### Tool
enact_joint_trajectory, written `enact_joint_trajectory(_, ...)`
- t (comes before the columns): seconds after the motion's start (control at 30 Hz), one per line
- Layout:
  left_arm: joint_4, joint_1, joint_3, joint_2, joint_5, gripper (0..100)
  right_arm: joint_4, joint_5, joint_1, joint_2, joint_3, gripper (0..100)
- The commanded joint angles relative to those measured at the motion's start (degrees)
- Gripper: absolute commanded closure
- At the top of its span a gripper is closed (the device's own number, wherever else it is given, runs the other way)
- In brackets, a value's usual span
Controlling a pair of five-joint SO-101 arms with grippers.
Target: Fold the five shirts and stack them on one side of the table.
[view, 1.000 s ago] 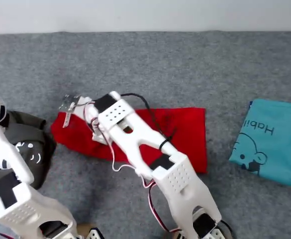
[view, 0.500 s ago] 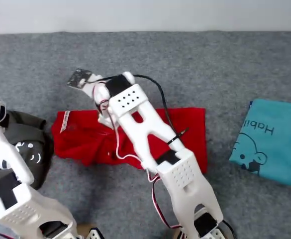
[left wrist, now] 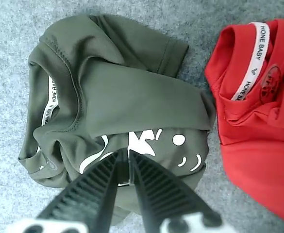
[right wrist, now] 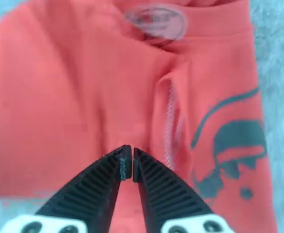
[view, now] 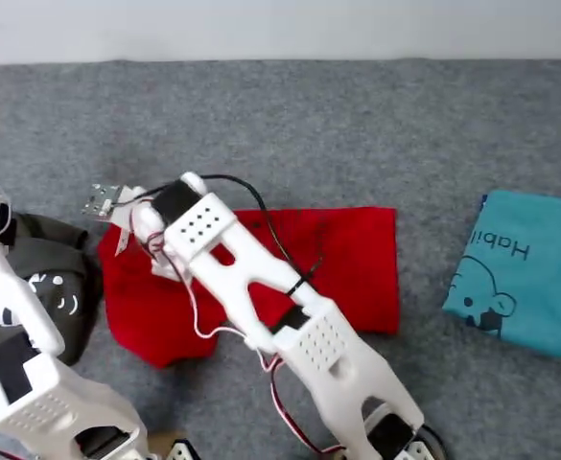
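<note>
Stretching beneath everything, the table [view: 357, 125] had a grey, felt-like surface. The red shirt [view: 357, 268] lay mid-table, soft jersey folded into a rough band, its collar end rumpled and spread wider. A teal shirt [view: 529, 278] lay flat at the right edge, well apart, bearing dark lettering and a cartoon print. A crumpled olive shirt [left wrist: 132, 97] with a white print sat just beside the red collar. Both collars carried white printed neck tape [left wrist: 252, 58]. The right gripper [right wrist: 127, 162] hung over the red cloth, its ribbed black jaws pressed nearly together; whether they pinched fabric could not be told. The left gripper [left wrist: 124, 167] was clenched over the olive shirt.
</note>
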Motion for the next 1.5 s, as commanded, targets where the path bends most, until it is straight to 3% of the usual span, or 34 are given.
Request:
enact_joint_trajectory(0.0, 1.14, -0.09, -0.40, -3.78, 0.00, 99, -5.93, 1.41, 5.93, 2.68, -1.85, 98.0)
enact_joint_trajectory(0.2, 0.88, 0.26, -0.13, -7.12, 0.00, 99, -6.20, 1.85, 11.47, 4.18, -5.01, 98.0)
enact_joint_trajectory(0.43, 0.88, 0.26, -0.04, -7.56, 0.00, 99, 5.85, 1.76, 6.81, 3.82, -17.05, 98.0)
enact_joint_trajectory(0.77, 1.14, 0.35, -0.04, -7.56, 0.00, 99, 3.82, 1.76, -0.13, 8.04, -18.55, 98.1)
enact_joint_trajectory(0.93, 1.23, 2.81, 2.86, -8.26, 0.09, 99, 11.30, 1.58, 1.19, 6.02, -20.92, 98.3)
enact_joint_trajectory(1.0, 1.32, 4.48, 6.37, -9.14, 0.00, 99, 11.12, -2.11, 4.26, 3.56, -20.31, 98.3)
enact_joint_trajectory(1.1, 1.23, 7.30, 12.53, -11.87, -0.26, 99, 11.03, -6.24, 7.78, -1.71, -18.02, 98.0)
enact_joint_trajectory(1.37, -0.79, 17.41, 25.71, -16.09, -0.35, 99, 10.95, -6.33, 12.35, -19.12, 6.59, 98.2)
enact_joint_trajectory(1.47, -4.40, 20.57, 29.58, -16.00, -0.35, 95, 10.77, -6.42, 15.87, -23.96, 14.42, 98.3)
